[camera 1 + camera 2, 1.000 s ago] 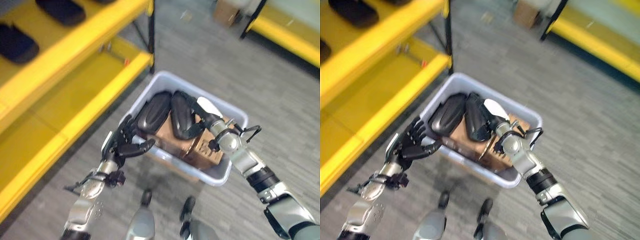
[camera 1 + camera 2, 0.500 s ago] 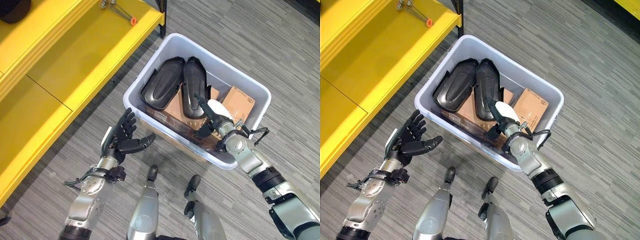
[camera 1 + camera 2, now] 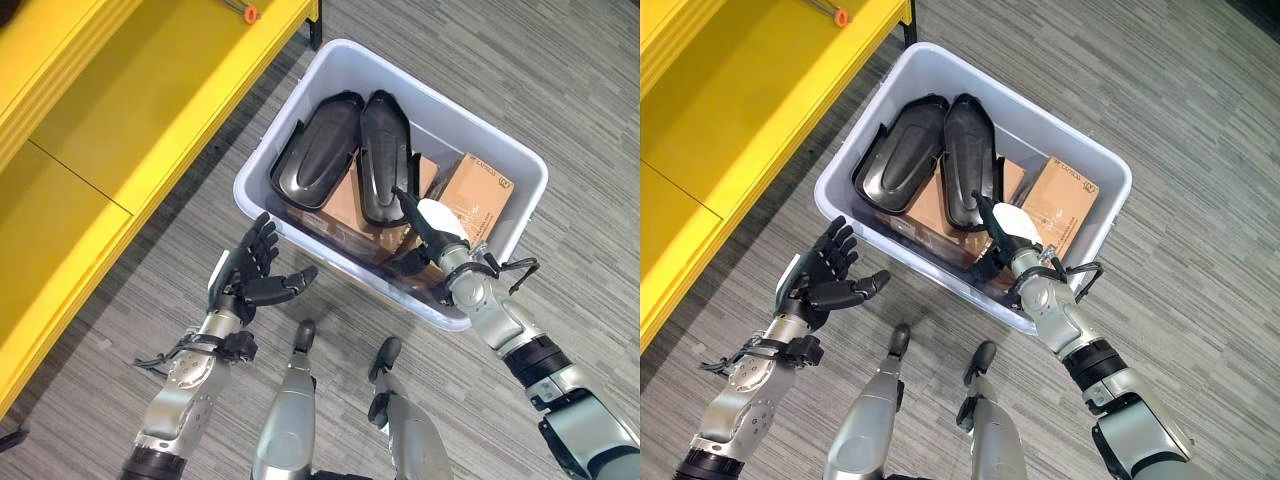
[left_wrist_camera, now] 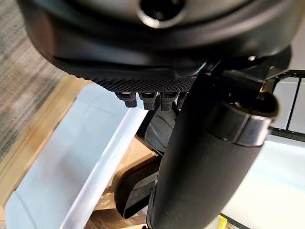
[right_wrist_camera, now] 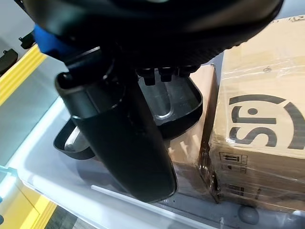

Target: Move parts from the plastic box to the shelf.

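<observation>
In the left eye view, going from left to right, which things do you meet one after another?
Yellow shelf → left hand → left black part → right black part → right hand → cardboard box → right wall of the plastic box.

Black parts (image 3: 330, 160), pale grey box (image 3: 290, 118)

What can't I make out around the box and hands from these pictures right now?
- Box floor: the black parts and cardboard boxes hide what lies beneath in the plastic box.
- Right hand: its fingers reach down in the plastic box; contact with anything is unclear in both eye views.
- Shelf: cut off by the eye views' edges.
- Left hand: open, outside.
</observation>
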Tool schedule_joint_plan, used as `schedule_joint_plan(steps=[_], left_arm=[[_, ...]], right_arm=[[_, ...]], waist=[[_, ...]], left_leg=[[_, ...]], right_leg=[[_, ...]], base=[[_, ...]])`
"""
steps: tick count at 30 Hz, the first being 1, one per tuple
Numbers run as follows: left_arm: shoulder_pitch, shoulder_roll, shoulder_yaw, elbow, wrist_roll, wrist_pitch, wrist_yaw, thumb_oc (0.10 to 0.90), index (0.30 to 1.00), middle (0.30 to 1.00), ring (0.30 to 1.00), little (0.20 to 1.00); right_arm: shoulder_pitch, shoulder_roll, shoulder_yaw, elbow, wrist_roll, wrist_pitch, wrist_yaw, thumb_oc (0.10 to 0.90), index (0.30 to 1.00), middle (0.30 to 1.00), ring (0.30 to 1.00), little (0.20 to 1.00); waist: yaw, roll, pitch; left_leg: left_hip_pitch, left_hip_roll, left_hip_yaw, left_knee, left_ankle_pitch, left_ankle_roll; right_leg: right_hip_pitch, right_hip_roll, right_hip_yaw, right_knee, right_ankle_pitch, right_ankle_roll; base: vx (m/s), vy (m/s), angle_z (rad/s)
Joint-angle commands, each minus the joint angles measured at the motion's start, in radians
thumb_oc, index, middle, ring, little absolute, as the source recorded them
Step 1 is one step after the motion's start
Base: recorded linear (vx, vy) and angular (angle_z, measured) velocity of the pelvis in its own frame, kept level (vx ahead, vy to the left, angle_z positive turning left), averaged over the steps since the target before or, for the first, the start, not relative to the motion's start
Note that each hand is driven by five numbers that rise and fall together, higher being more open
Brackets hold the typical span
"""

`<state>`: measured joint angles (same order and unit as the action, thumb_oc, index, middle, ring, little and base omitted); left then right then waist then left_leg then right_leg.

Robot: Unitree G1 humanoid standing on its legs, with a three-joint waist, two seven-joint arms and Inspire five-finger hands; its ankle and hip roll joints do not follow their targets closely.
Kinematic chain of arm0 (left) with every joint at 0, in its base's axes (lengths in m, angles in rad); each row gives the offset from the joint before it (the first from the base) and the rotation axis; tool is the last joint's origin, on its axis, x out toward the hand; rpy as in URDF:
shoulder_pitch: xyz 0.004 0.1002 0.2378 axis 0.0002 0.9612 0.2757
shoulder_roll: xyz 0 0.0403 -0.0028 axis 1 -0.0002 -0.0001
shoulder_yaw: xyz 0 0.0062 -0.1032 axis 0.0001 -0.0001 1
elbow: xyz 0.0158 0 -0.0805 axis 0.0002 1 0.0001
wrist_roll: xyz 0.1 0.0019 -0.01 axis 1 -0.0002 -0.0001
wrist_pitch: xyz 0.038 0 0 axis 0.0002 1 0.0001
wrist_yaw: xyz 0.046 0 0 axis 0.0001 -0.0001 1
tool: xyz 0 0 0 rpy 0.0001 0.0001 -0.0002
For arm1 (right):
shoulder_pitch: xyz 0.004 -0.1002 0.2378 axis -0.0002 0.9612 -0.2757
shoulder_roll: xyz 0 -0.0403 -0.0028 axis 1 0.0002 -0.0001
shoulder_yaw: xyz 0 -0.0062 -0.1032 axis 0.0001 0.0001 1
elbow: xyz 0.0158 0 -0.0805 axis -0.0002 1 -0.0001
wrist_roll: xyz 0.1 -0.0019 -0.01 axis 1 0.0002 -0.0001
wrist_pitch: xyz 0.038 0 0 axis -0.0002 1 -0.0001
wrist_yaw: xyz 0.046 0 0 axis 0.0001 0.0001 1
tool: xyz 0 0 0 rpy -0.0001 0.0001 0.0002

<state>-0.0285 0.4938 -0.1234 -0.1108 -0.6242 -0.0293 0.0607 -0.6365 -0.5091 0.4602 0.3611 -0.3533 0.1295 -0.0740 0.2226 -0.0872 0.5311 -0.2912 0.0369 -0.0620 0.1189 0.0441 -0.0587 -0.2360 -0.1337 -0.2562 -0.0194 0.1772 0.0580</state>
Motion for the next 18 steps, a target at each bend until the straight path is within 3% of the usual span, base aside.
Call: schedule_joint_plan(steps=[1, 8, 11, 18], left_arm=[[-0.007, 0.006, 0.017, -0.136, -0.033, -0.115, -0.005, 0.9, 1.0, 1.0, 1.0, 1.0], [-0.013, 0.009, -0.004, -0.131, -0.047, -0.12, -0.048, 0.9, 1.0, 1.0, 1.0, 1.0], [-0.018, 0.014, -0.018, -0.131, -0.074, -0.115, -0.067, 0.9, 1.0, 1.0, 1.0, 1.0], [-0.06, -0.003, -0.067, -0.115, -0.07, -0.094, -0.065, 0.9, 1.0, 1.0, 1.0, 1.0]], right_arm=[[-0.13, -0.067, 0.033, -0.108, -0.058, -0.053, -0.037, 0.9, 1.0, 1.0, 1.0, 1.0], [-0.19, -0.078, 0.091, -0.066, -0.151, -0.047, 0.003, 0.9, 1.0, 1.0, 1.0, 1.0], [-0.213, -0.07, 0.107, -0.035, -0.146, 0.012, 0.036, 0.9, 1.0, 1.0, 1.0, 1.0], [-0.316, -0.006, 0.199, 0.232, -0.181, 0.032, 0.002, 0.9, 1.0, 1.0, 1.0, 1.0]], waist=[[-0.007, 0.054, -0.011], [0.002, 0.062, -0.011], [0.008, 0.063, -0.011], [0.032, 0.093, -0.011]], left_leg=[[0.009, -0.048, 0.034, -0.098, 0.036, 0.063], [-0.013, -0.049, 0.032, -0.098, 0.042, 0.06], [-0.025, -0.051, 0.029, -0.092, 0.043, 0.06], [-0.067, -0.056, 0.019, -0.096, 0.062, 0.057]], right_leg=[[0.027, 0.038, 0.026, 0.162, -0.17, 0.015], [0.004, 0.038, 0.021, 0.168, -0.17, 0.016], [-0.007, 0.036, 0.02, 0.175, -0.171, 0.017], [-0.045, 0.03, -0.002, 0.182, -0.167, 0.015]], base=[[-0.02, 0.015, -0.04], [0.0, 0.0, 0.0], [0.0, 0.0, 0.0], [-0.01, 0.008, 0.0]])
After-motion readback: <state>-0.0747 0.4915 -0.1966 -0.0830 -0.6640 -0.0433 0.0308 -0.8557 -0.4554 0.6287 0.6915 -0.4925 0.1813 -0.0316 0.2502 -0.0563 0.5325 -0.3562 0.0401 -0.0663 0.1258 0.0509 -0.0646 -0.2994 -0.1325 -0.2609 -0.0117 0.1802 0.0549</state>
